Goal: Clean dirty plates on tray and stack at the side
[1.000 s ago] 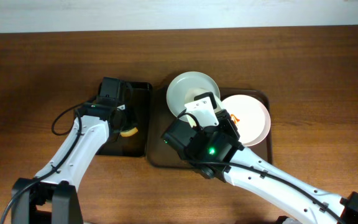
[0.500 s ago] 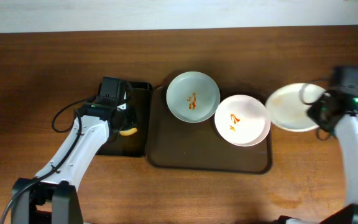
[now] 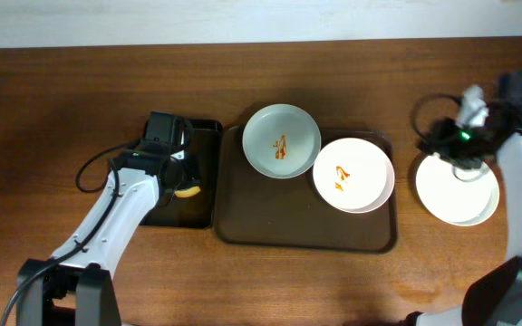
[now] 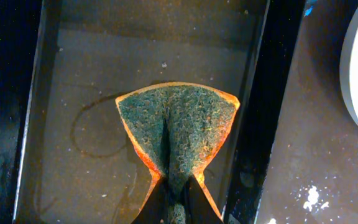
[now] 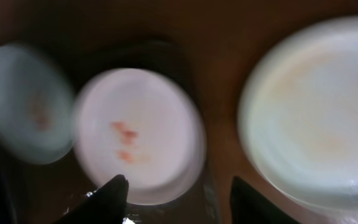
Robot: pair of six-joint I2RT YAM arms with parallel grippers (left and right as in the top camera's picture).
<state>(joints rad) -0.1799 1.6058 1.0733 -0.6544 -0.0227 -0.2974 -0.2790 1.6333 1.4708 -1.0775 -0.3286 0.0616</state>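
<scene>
Two white plates with orange smears lie on the dark brown tray (image 3: 270, 226): one at the back left (image 3: 282, 140), one at the right (image 3: 353, 175). A third plate (image 3: 458, 188), plain white, rests on the table right of the tray. My right gripper (image 3: 447, 147) hovers over that plate's back left edge, open and empty. In the blurred right wrist view the smeared plate (image 5: 138, 134) and the plain plate (image 5: 316, 112) lie beyond the right gripper (image 5: 179, 196). My left gripper (image 4: 176, 208) is shut on a green-and-orange sponge (image 4: 178, 140), also visible from overhead (image 3: 188, 191).
The left gripper (image 3: 181, 181) holds the sponge over a narrow black tray (image 3: 184, 213), whose wet floor (image 4: 86, 74) shows in the left wrist view. Bare wooden table surrounds both trays. A pale wall edge runs along the back.
My right arm swung from over the brown tray to the right carrying a plate, set it on the table and opened. The left arm and sponge have not moved.
</scene>
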